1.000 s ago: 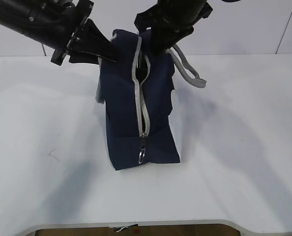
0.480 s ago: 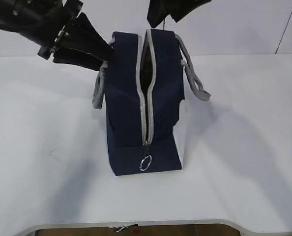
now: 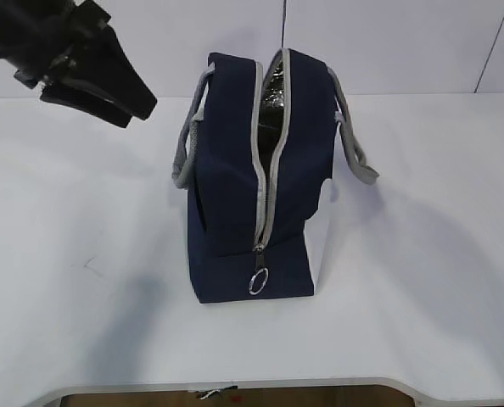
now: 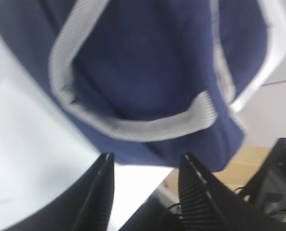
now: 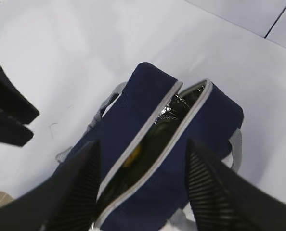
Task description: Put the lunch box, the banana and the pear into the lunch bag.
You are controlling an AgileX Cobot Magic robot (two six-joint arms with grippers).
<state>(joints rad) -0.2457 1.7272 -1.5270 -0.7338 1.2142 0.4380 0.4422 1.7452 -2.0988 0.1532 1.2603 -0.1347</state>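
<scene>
The navy lunch bag [image 3: 226, 170] stands upright mid-table, its white panel on the right and its grey zipper open along the top. The ring pull [image 3: 258, 281] hangs at the near end. My left gripper [image 3: 142, 113] is open and empty, up to the left of the bag and clear of it. In the left wrist view it [image 4: 147, 156] faces the bag's side [image 4: 148, 62] and a grey handle [image 4: 133, 127]. My right gripper [image 5: 142, 142] is open and empty, high above the bag's opening [image 5: 167, 125]. A yellow fruit patch [image 5: 133, 154] shows inside; I cannot tell which fruit. The lunch box is hidden.
The white table [image 3: 422, 254] surrounds the bag. Grey webbing handles hang off both sides, left [image 3: 184, 157] and right [image 3: 358, 157]. The table's front edge [image 3: 277, 386] is near. A wall stands behind the table.
My left gripper has drawn back to the left, away from the bag. My right gripper has risen out of the exterior view. The bag now stands straighter with its top more open.
</scene>
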